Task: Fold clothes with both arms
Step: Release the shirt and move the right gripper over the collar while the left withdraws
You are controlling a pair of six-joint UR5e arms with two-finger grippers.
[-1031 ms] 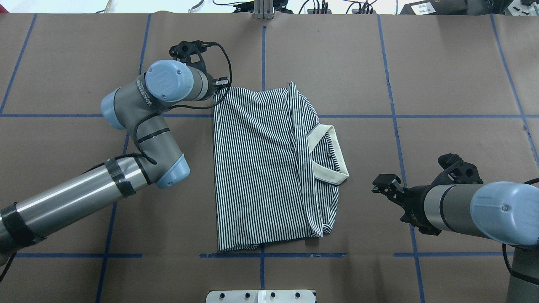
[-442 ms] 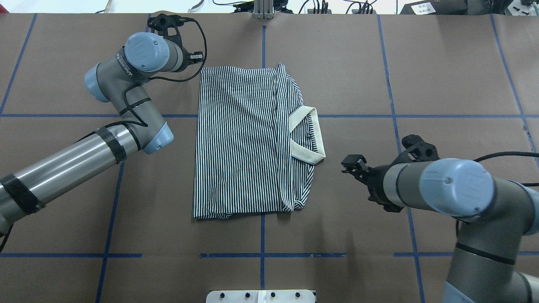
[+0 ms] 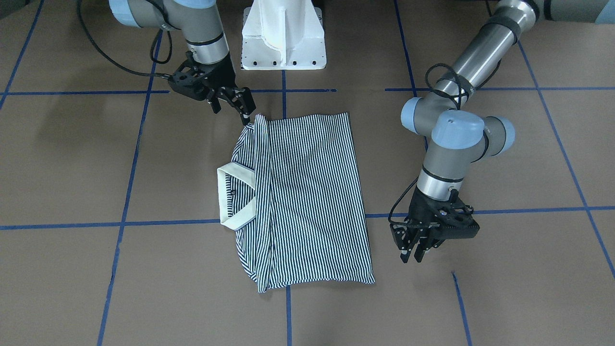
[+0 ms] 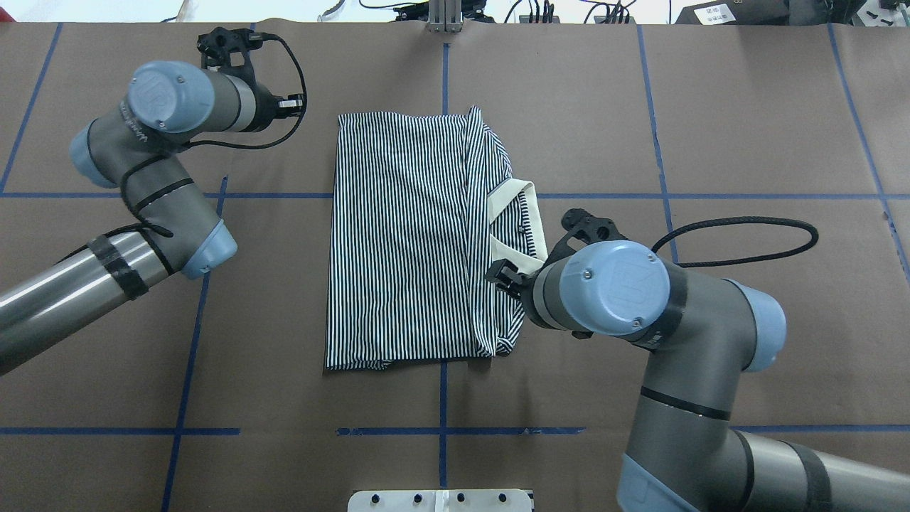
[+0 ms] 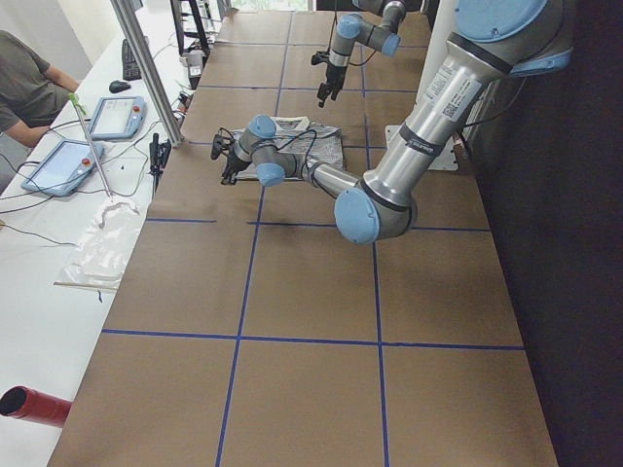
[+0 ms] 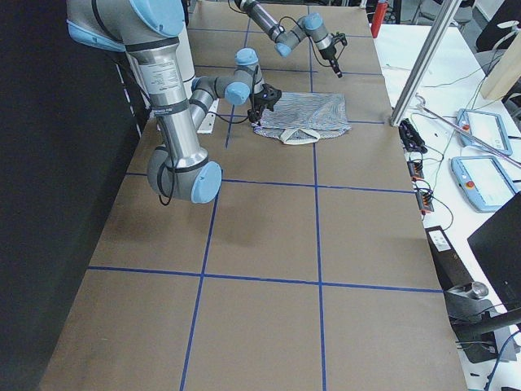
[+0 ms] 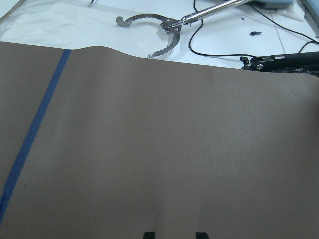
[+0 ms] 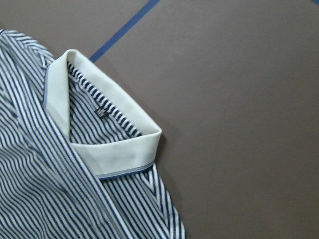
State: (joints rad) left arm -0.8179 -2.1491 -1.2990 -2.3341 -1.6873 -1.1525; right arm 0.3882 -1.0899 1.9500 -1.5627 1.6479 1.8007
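The striped polo shirt [image 4: 405, 235] lies folded lengthwise on the brown table, cream collar [image 4: 513, 227] on its right edge; it also shows in the front view [image 3: 312, 202]. My left gripper [image 4: 297, 105] is open and empty, to the left of the shirt's far left corner and apart from it [image 3: 413, 252]. Its fingertips [image 7: 148, 234] show bare table between them. My right gripper [image 4: 498, 273] is over the shirt's right edge just below the collar. In the front view [image 3: 240, 108] it looks open, one fingertip close to the shirt's near corner. Its wrist view shows the collar [image 8: 114, 149] from above.
The white pedestal base [image 3: 283, 38] stands at the robot's edge. Blue tape lines [image 4: 441, 431] grid the table. Beyond the far edge are a metal post [image 4: 444, 14], cables and metal tongs [image 7: 154, 27]. An operator [image 5: 29, 83] sits by tablets [image 5: 115, 115].
The shirt slid away from the robot with the left gripper at its far corner. That gripper then let go and drew off left. The right arm swung in to the collar.
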